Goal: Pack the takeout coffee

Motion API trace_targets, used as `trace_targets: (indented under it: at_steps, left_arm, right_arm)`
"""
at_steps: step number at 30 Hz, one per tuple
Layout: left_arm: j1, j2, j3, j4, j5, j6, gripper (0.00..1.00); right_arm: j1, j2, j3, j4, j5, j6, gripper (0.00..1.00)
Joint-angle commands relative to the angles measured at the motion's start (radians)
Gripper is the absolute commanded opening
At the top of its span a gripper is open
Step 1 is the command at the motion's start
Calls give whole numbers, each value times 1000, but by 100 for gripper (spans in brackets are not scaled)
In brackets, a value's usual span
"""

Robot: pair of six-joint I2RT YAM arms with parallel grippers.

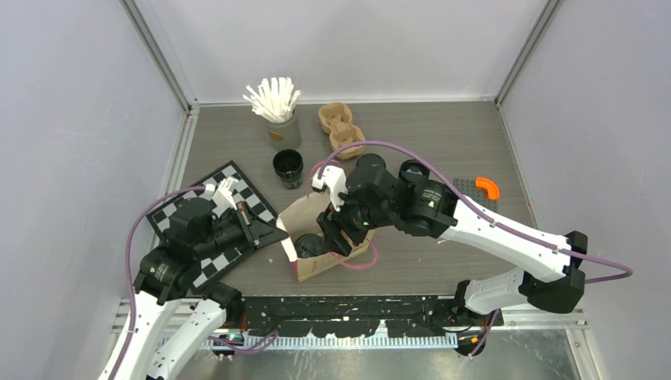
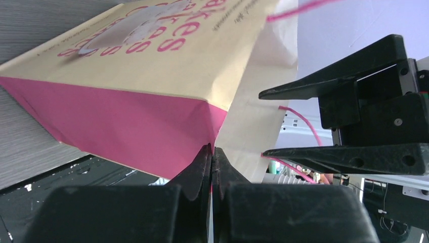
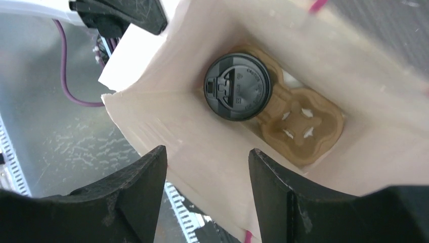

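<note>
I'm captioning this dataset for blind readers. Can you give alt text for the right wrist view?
Looking down into an open paper bag, a black lidded cup sits in one pocket of a brown pulp carrier; the other pocket is empty. The right end effector, open, fills the lower foreground.

One lidded black cup (image 3: 237, 86) is seated upright in one pocket of the pulp carrier (image 3: 303, 124) inside the paper bag (image 3: 202, 152). A second black cup (image 1: 288, 168) is stood upright, open-topped, on the table (image 1: 443, 134).
</note>
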State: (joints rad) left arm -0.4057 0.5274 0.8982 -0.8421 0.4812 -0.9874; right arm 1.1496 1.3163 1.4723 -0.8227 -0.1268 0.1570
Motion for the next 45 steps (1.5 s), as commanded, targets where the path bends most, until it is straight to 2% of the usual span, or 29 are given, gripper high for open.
trace_targets:
  at_steps: [1, 5, 13, 18, 23, 25, 28, 32, 37, 40, 45]
  left_arm:
    - [-1, 21, 48, 9, -28, 23, 0]
    - [-1, 38, 51, 16, -36, 42, 0]
    - [-1, 70, 55, -12, -58, 139, 0]
    - [-2, 113, 71, -2, -63, 197, 0]
    - [-2, 170, 131, -40, -102, 271, 1]
    - [-1, 185, 156, -55, -130, 291, 1]
    - [-1, 198, 185, -60, -145, 306, 2]
    - [-2, 203, 207, -72, -154, 306, 12]
    - [-2, 198, 226, -111, -160, 308, 34]
    - [-1, 187, 243, -152, -166, 306, 42]
    - [-1, 169, 282, -238, -178, 310, 54]
  right_arm:
    - [-2, 26, 83, -97, -63, 7, 66]
    - [-2, 22, 130, -163, -70, 5, 66]
    - [-5, -4, 265, -155, -15, 20, 69]
    - [-17, 1, 325, -130, 114, 26, 70]
    - [-48, -66, 338, -4, 427, -5, 72]
    - [-91, -86, 341, 52, 493, -42, 76]
    - [-203, -62, 362, 35, 505, -77, 79]
    - [-388, -22, 331, 32, 456, -92, 85]
    - [-606, 69, 313, 17, 318, -37, 92]
    - [-666, 149, 307, -8, 269, -38, 92]
    - [-689, 306, 358, -87, 160, -62, 92]
